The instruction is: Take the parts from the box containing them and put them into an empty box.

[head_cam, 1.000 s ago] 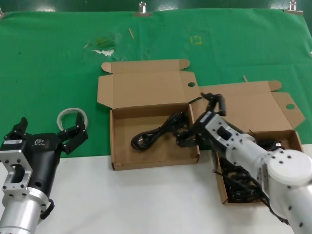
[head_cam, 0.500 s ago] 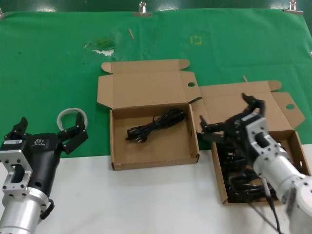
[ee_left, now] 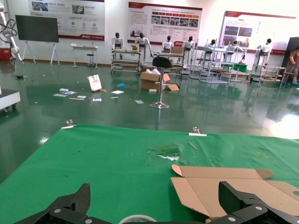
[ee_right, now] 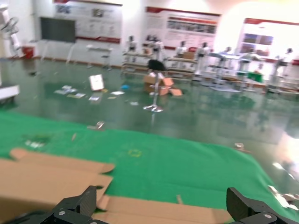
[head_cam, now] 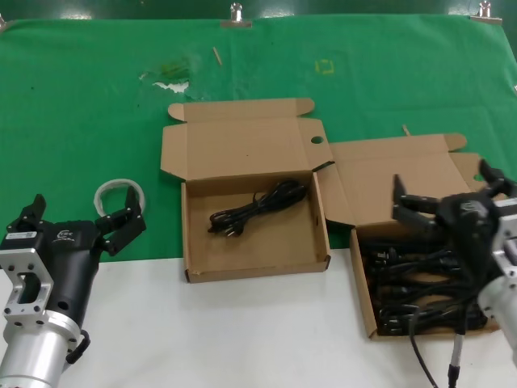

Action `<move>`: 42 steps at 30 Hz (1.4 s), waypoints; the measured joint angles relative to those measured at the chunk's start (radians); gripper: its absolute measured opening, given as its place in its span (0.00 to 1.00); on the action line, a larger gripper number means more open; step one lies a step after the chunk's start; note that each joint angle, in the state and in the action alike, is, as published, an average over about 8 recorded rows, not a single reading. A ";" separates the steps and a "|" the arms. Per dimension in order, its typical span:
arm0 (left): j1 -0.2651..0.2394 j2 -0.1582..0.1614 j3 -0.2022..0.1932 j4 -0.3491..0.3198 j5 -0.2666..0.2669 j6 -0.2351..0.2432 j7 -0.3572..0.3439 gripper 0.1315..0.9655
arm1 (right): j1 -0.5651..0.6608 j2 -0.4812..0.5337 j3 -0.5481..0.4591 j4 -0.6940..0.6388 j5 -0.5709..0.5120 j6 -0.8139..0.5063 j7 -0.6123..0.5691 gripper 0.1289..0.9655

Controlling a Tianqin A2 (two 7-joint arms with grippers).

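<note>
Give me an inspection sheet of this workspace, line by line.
Surface: green cloth at the back, white tabletop at the front.
Job's things: left box holds one black cord on an otherwise bare floor; right box is packed with tangled cords. Both lids are open.
Clutter: whitish ring on the cloth; a white smear farther back.
End effectors: right end effector open, over the full box, holding nothing; left end effector open, parked beside the ring.
Cables: a thin black cable hangs from the right arm.
Surroundings: left wrist view shows a hall with wall posters and litter on the floor.
</note>
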 joint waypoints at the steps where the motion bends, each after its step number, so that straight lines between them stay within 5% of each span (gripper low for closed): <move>1: 0.000 0.000 0.000 0.000 0.000 0.000 0.000 1.00 | -0.011 0.003 0.004 0.014 0.004 0.007 0.009 1.00; 42: 0.000 0.000 0.000 0.000 0.000 0.000 0.000 1.00 | -0.035 0.009 0.014 0.046 0.013 0.024 0.028 1.00</move>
